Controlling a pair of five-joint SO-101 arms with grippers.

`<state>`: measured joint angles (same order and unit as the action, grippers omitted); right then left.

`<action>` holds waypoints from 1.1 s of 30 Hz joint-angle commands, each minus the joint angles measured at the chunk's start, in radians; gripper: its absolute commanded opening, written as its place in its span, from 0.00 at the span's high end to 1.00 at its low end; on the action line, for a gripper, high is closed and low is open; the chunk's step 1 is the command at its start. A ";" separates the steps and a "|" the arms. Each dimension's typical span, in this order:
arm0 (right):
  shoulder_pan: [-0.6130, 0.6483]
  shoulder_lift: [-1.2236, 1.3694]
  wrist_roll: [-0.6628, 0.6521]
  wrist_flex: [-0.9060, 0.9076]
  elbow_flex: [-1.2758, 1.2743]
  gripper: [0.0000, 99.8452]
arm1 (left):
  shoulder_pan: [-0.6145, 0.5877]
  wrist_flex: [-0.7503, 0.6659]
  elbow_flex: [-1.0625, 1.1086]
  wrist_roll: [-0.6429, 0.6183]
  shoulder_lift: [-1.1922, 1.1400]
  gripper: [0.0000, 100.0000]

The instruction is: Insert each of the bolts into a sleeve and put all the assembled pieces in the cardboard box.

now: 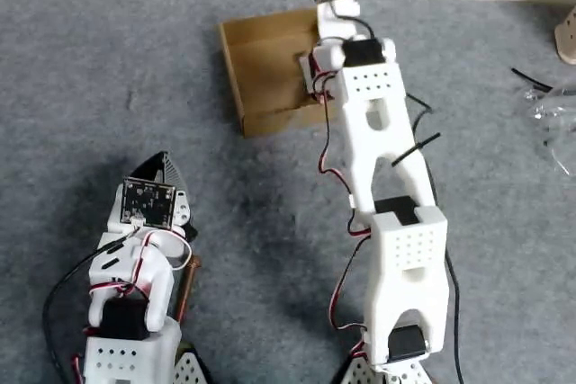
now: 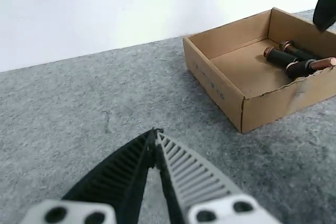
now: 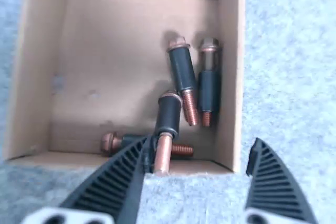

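Count four assembled pieces [image 3: 181, 74] in the cardboard box [image 3: 230, 51], each a copper bolt through a black sleeve. Find two lying side by side against one wall, a third slanted nearer the gripper with its bare shank toward the near wall, and a fourth lying crosswise along that wall, partly hidden. Count one box and two arms on the grey mat [image 1: 81, 87].

See the right gripper [image 3: 202, 148] above the near edge of the box, jaws spread wide with nothing between them; cannot tell whether one finger touches the slanted piece's shank. See the left gripper [image 2: 156, 136] well apart from the box, raised over the mat, jaws pressed together at the tips and holding nothing. Note one copper-coloured rod [image 1: 186, 283] just beside the left arm (loose bolt or part of the arm, cannot tell).
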<state>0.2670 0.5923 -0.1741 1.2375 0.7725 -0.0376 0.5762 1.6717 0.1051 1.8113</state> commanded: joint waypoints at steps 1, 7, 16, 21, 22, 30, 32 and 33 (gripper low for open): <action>-0.005 -0.107 0.006 0.113 0.105 0.74 | -0.012 -0.020 0.015 0.003 0.013 0.99; 0.021 -0.163 0.006 0.308 0.213 0.74 | -0.012 -0.020 0.015 0.003 0.013 0.99; 0.085 -0.257 0.008 0.527 0.401 0.74 | -0.027 -0.018 0.012 0.002 0.013 0.99; 0.107 -0.360 0.064 0.526 0.328 0.74 | -0.038 -0.020 0.013 0.000 0.013 0.99; 0.117 -0.386 0.069 0.526 0.312 0.74 | -0.038 -0.020 0.013 0.000 0.013 0.99; 0.237 -0.645 0.068 0.522 0.039 0.74 | -0.038 -0.020 0.013 0.000 0.013 0.99; 0.260 -0.702 0.068 0.522 -0.035 0.74 | -0.038 -0.020 0.013 0.000 0.013 0.99; 0.269 -0.728 0.064 0.522 -0.071 0.74 | -0.038 -0.020 0.013 0.000 0.013 0.99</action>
<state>0.4971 -0.0245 -0.1128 1.7407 0.7664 -0.0652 0.5762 1.6717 0.1051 1.8113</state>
